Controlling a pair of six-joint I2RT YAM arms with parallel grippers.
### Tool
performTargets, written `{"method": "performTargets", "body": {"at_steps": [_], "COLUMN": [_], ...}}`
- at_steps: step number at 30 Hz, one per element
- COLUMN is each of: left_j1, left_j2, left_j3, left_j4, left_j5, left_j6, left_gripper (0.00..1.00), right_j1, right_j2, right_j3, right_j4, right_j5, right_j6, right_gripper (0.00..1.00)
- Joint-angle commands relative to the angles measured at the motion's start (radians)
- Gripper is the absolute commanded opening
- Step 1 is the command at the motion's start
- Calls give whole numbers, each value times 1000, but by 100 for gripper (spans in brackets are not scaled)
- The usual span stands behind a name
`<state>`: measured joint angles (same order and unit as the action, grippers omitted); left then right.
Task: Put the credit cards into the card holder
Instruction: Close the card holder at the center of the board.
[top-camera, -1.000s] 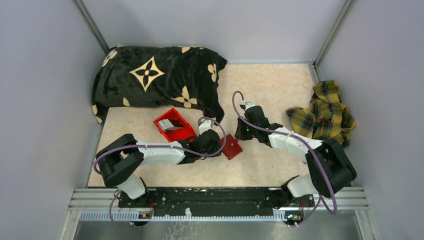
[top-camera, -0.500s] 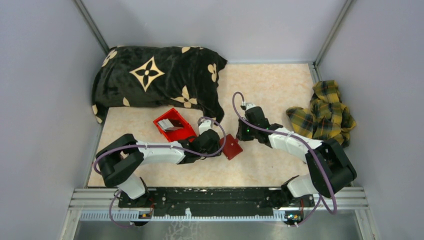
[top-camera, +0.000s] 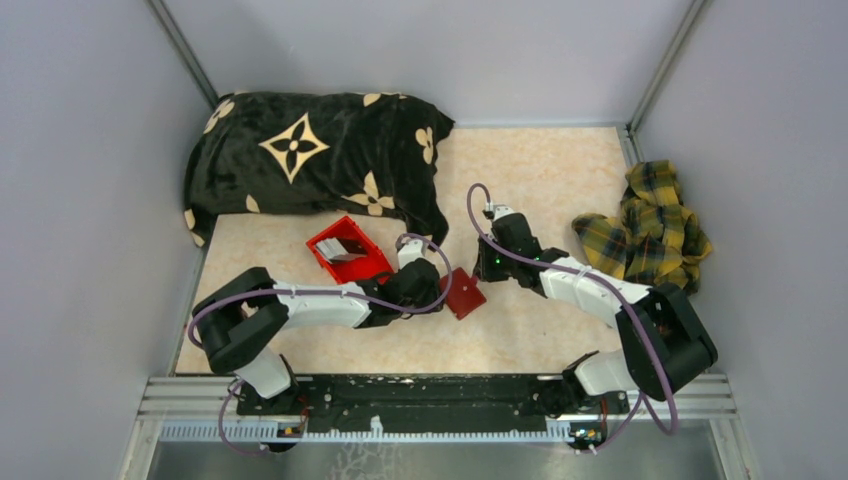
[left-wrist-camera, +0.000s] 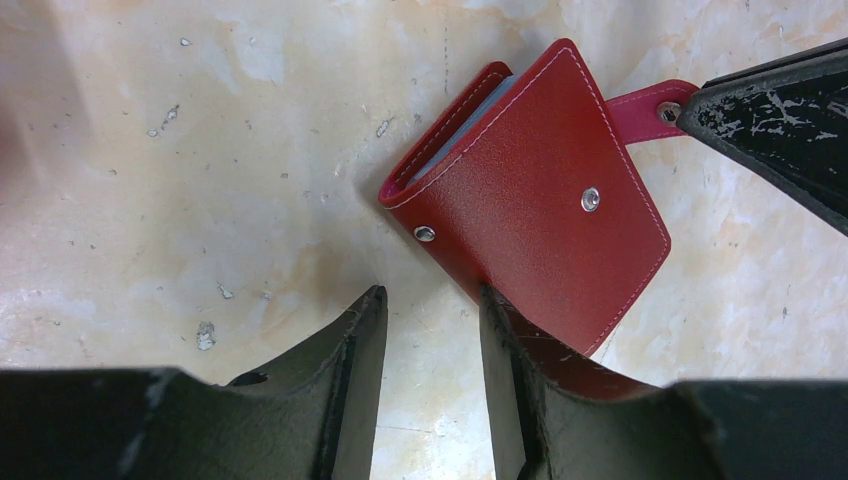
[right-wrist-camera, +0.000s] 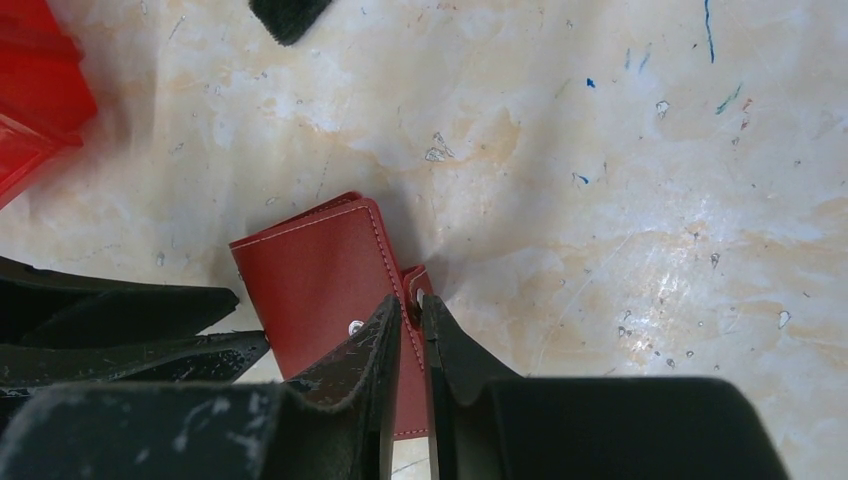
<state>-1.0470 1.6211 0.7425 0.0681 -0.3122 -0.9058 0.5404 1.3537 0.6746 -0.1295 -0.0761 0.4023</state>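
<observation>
- Right gripper (right-wrist-camera: 412, 300), nearly closed, pinches the tab (left-wrist-camera: 645, 100) of the wallet (right-wrist-camera: 310, 270), which lies folded under its tips.
- Left gripper (left-wrist-camera: 432, 300) is half open and empty, with one finger at the wallet edge.
- We judge this is the opening step; next we must lift the tab to unfold the wallet. The cards (top-camera: 345, 252) lie in the bin (top-camera: 322, 250), behind the left gripper.

**Card holder** (left-wrist-camera: 540, 215): the dark-red, leather-like skin is showing a smooth, low-sheen face, pale stitching and shiny metal snap studs. **Table** (left-wrist-camera: 200, 150): the top is presenting a cream, marbled, stone-look surface, pitted and scuffed. **Fingers** (left-wrist-camera: 780, 120) of the right gripper (right-wrist-camera: 412, 305) are wearing matt black paint, chipped. **Pillow** (top-camera: 310, 160) is looking like velvety cloth. **Bin** (top-camera: 322, 258) is looking like glossy red plastic. **Plaid rag** (top-camera: 650, 225) is looking like woven cloth.
</observation>
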Motion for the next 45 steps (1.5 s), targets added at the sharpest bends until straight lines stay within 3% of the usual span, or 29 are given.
{"method": "performTargets", "body": {"at_steps": [1,10,15,45], "left_j1": [2,1,1,-4], "left_j2": [36,34,30,67], "left_j3": [-13,-10,-9,31], "left_j4": [-61,-65,-69,-71], "left_j5": [25,30,30,48], "left_j6": [-8,-9,-11,-5], "left_gripper": [46,46,46,46], "right_j1": [-10,-10,-3,184], "right_j2": [-26,-8,4,-8], "right_j3": [5,0,7,48], "right_j4": [21,27,20,-79], "right_j5": [-1,-4,5,183], "right_j6": [-11,-15,-19,-43], "right_gripper": [13,10,0,0]}}
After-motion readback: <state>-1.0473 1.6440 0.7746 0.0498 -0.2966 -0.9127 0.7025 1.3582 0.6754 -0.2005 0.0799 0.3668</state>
